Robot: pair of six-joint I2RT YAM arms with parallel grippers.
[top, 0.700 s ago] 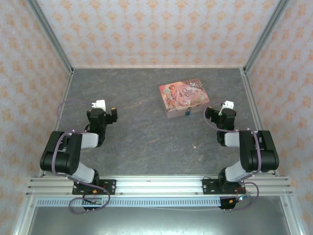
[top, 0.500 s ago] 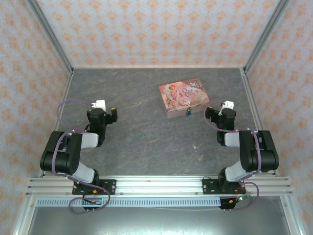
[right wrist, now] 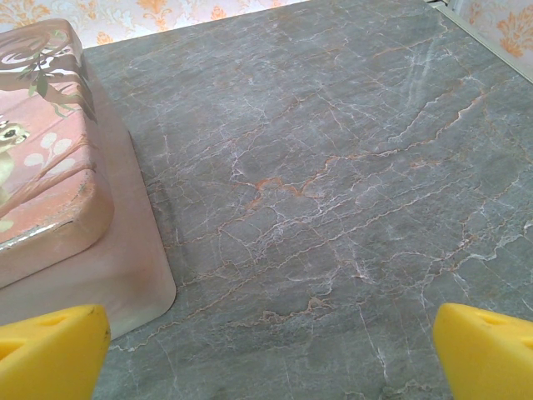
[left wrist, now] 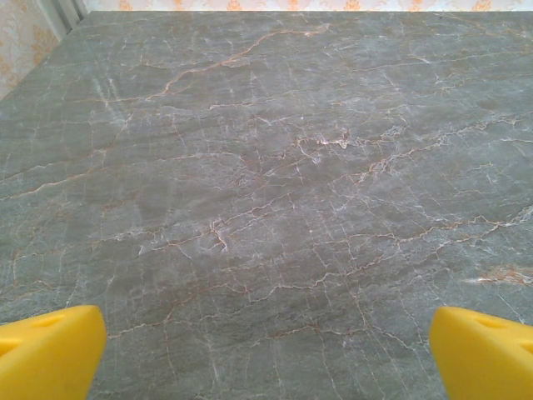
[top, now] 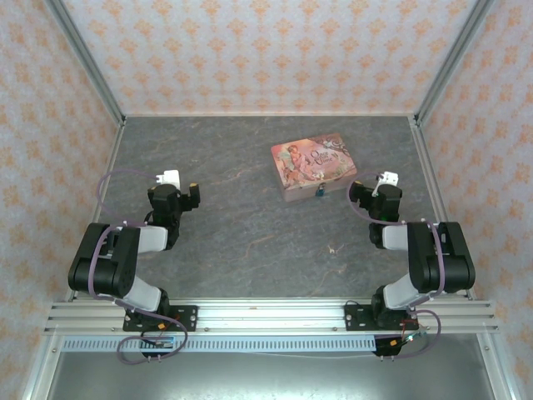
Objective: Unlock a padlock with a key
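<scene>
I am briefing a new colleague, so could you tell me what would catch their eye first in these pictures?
The pink illustrated tin box stands out on the grey marbled table, right of centre toward the far side, with the tiny blue padlock at its near side. Next come the two black arms folded at the near edge, the left hand and right hand both open.

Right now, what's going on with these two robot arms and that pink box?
Nothing is being handled yet. The left fingers and right fingers are open and empty above the table. The padlock sits against the near side of the pink box, untouched. A tiny pale speck in front of it is just a marking in the table top.
</scene>
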